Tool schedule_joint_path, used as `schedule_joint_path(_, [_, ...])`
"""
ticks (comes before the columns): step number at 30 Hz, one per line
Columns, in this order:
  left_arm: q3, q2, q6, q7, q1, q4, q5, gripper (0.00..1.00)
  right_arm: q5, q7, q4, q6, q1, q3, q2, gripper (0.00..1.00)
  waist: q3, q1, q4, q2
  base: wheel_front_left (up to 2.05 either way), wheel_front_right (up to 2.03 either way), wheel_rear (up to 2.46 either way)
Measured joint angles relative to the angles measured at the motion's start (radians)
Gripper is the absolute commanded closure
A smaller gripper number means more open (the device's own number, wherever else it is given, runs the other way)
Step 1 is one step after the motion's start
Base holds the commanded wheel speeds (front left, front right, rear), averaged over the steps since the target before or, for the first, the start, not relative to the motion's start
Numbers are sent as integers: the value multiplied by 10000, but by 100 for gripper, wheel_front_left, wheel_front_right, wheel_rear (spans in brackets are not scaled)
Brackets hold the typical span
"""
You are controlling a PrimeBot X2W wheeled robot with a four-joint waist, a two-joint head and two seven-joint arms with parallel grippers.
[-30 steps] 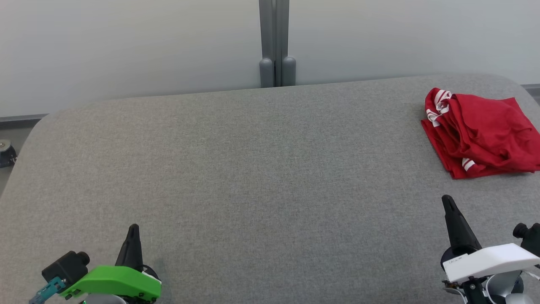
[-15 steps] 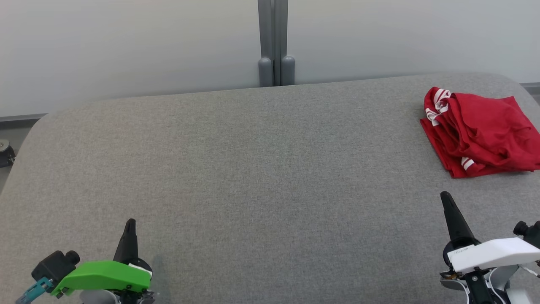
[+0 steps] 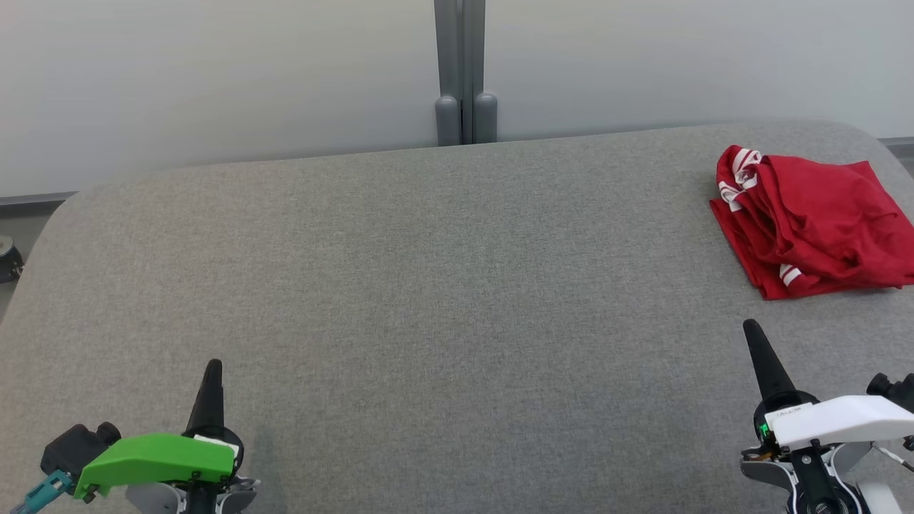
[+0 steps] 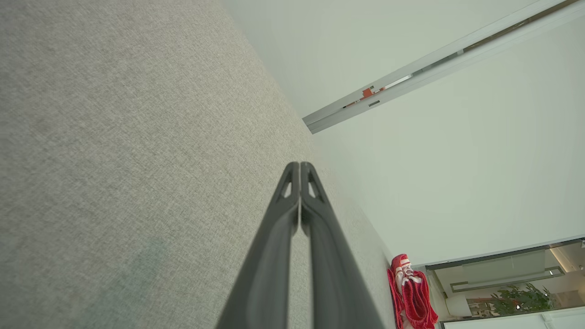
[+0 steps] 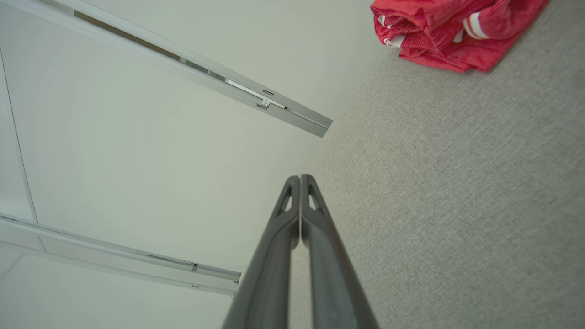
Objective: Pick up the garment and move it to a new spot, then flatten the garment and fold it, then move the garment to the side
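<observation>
The garment (image 3: 810, 221) is a red shirt with white-striped trim, lying folded in a loose heap at the far right of the grey table (image 3: 428, 285). It also appears in the left wrist view (image 4: 411, 292) and the right wrist view (image 5: 452, 32). My right gripper (image 3: 751, 330) hovers near the table's front right, a short way in front of the garment, fingers pressed together and empty. My left gripper (image 3: 213, 368) is at the front left, far from the garment, shut with nothing in it. Both wrist views show the fingertips (image 4: 300, 165) (image 5: 299, 178) touching.
A grey post (image 3: 464, 71) rises behind the table's far edge against a pale wall. The table's corners are rounded. A small dark object (image 3: 7, 260) sits off the left edge. A potted plant (image 4: 521, 301) stands in the distance.
Both grippers have moved slightly up in the head view, the left one more. The picture has shifted slightly. The garment lies as before.
</observation>
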Motion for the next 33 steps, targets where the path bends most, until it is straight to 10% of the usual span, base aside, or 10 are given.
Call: schedule_joint_path(33, [786, -282, -516, 709, -294, -25, -2731, 100, 2805, 397, 746, -6, -650, -201, 186, 100, 60, 0, -69, 0, 0, 0, 0])
